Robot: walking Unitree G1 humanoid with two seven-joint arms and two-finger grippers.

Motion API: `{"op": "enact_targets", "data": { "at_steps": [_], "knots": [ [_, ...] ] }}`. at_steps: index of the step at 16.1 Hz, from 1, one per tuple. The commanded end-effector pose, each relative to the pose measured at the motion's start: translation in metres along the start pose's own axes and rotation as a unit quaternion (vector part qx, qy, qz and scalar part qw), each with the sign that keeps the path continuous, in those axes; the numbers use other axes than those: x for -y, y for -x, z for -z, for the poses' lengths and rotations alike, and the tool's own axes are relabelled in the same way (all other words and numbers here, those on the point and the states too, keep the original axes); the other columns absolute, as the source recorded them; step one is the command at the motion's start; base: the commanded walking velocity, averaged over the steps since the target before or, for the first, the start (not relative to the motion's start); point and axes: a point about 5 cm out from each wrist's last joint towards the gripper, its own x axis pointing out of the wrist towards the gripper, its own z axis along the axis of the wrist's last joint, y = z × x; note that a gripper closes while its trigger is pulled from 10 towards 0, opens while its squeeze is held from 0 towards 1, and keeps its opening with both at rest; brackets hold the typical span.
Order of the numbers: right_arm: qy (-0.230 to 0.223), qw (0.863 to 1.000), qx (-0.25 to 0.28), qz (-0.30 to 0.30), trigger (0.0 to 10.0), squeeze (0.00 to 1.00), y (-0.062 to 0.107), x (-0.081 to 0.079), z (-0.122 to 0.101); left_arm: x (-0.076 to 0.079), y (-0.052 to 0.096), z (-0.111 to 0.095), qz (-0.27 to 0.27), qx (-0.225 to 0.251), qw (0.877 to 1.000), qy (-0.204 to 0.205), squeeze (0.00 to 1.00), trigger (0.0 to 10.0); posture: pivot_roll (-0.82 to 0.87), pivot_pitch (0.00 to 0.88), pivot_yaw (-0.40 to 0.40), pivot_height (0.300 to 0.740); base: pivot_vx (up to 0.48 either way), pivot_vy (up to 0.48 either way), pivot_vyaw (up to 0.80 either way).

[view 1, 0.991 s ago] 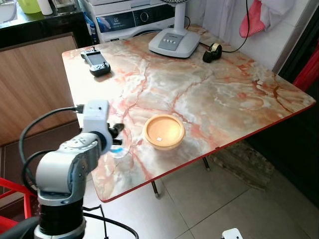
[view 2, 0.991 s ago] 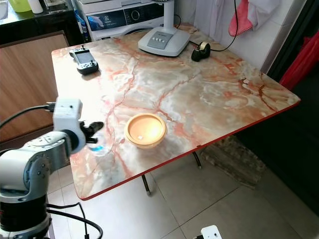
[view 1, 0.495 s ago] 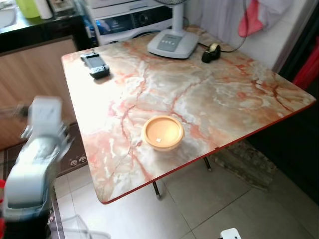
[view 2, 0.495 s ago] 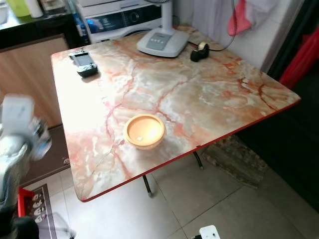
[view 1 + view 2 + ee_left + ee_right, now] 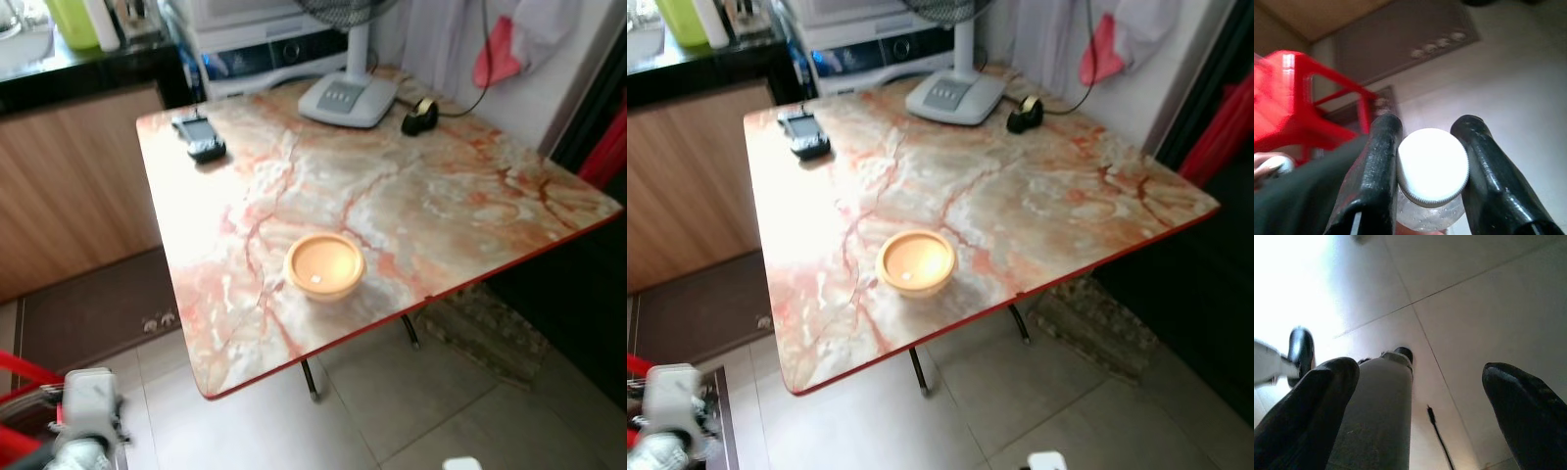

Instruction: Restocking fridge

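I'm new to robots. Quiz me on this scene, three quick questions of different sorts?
1. True or false: the left end effector grips a bottle with a white cap.
2. What sits nearest the table's front edge? A) bowl B) fan base C) tape roll
3. Fill in: the right end effector is ____.

Key: 1 true; 2 A; 3 open

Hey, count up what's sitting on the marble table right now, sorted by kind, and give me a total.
Bowl: 1
Fan base: 1
Tape dispenser: 1
Handheld controller: 1
Total on the table: 4
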Motion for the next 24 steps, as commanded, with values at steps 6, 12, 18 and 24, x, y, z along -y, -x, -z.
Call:
{"op": "enact_targets", "data": {
  "at_steps": [6,12,18,24],
  "knots": [
    [-0.072,0.996,0.035,0.040,10.0,0.00,0.002,0.002,0.001,0.041,-0.006,0.064,0.078,-0.094,0.991,-0.048,0.00,10.0,0.09,0.057,0.009,0.740,0.000,0.000,0.00],
    [-0.066,0.996,0.038,0.042,10.0,0.00,0.002,0.003,0.000,0.055,-0.003,0.091,0.100,-0.142,0.981,-0.082,0.00,10.0,0.08,0.079,0.000,0.740,0.000,0.000,0.00],
    [-0.058,0.997,0.035,0.035,10.0,0.00,0.001,0.001,0.000,0.050,-0.002,0.096,0.094,-0.147,0.982,-0.070,0.00,10.0,0.08,0.084,0.002,0.740,0.000,0.000,0.00],
    [-0.049,0.998,0.032,0.032,10.0,0.00,0.002,0.002,0.001,0.044,0.004,0.105,0.093,-0.156,0.982,-0.049,0.00,10.0,0.08,0.076,-0.006,0.740,-0.044,0.000,0.00]
  ]
}}
